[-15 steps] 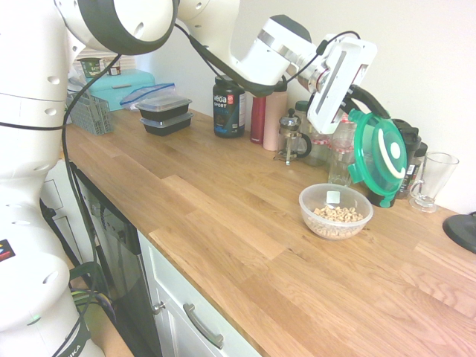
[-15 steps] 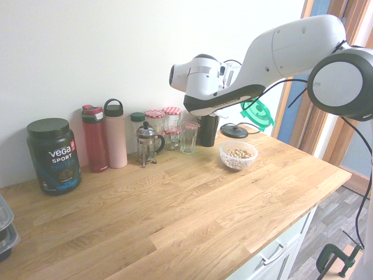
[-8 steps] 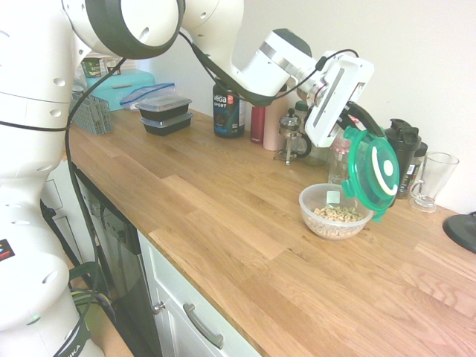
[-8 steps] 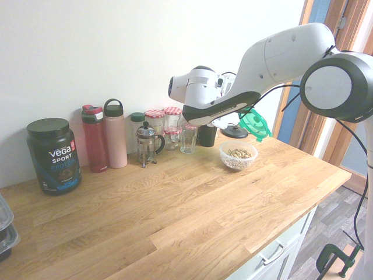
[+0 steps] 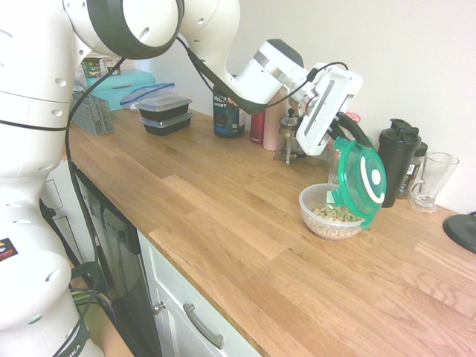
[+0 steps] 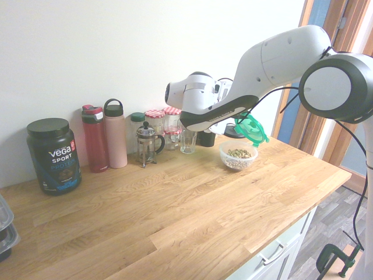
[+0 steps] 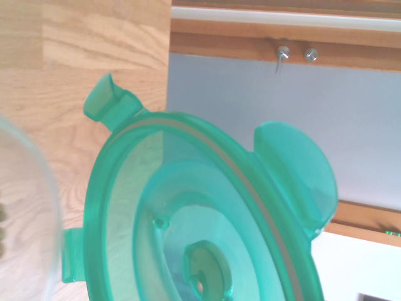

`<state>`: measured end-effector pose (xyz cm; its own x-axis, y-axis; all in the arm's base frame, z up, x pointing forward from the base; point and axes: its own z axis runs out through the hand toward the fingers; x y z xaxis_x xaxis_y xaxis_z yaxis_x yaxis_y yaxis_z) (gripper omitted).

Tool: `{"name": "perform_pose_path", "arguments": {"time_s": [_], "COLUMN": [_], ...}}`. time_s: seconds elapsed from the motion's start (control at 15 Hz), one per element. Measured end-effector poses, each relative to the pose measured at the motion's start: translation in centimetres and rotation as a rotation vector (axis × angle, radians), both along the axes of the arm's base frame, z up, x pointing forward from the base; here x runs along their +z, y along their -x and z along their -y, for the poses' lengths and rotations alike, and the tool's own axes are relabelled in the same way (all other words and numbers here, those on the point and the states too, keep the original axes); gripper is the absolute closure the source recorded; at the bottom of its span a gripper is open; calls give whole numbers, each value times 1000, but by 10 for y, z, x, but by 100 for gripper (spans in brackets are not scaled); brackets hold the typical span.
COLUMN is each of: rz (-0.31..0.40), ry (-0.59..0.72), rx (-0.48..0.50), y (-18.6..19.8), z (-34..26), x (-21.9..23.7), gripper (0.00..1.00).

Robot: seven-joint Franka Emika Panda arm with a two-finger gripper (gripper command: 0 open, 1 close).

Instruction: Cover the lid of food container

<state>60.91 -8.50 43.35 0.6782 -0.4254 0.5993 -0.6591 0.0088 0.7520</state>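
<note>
I have my gripper (image 5: 346, 134) clamped shut on the top edge of the lid (image 5: 362, 180), which hangs from my fingers nearly on edge, its white-ringed face turned away from my arm. Its lower rim sits at the far side of the food container (image 5: 329, 212), just above or perhaps touching the bowl's rim; I cannot tell which. The bowl stands on the wooden counter (image 5: 223, 216), cereal inside and a small white label on its wall, with a black bottle (image 5: 394, 160) and a clear glass (image 5: 432, 179) close behind it.

From the wrist, the lid (image 7: 207, 213) fills most of what I see, and the bowl's curved glass (image 7: 28, 213) shows only as a blur at one side.

I judge the tilt to be the main danger. If I lower like this, the bottom edge will catch the far rim and shove the light bowl across the wood, or tip it and spill cereal. Letting go before it lies flat would drop it slanted into the cereal or off behind the bowl. My grip is on one edge only, so the lid could also swing or slip as I rotate it level. The snap tabs may land folded under and stop it seating
</note>
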Motion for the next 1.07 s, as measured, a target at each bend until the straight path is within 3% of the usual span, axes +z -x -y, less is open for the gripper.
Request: {"name": "perform_pose_path", "arguments": {"time_s": [0.4, 0.47, 1.07], "rz": [-3, -2, -5], "ry": [-9, -13, -96], "rx": [7, 12, 110], "y": [2, 1, 20], "z": [-10, -11, -76], "x": [-7, -8, -18], "gripper": [100, 0, 0]}}
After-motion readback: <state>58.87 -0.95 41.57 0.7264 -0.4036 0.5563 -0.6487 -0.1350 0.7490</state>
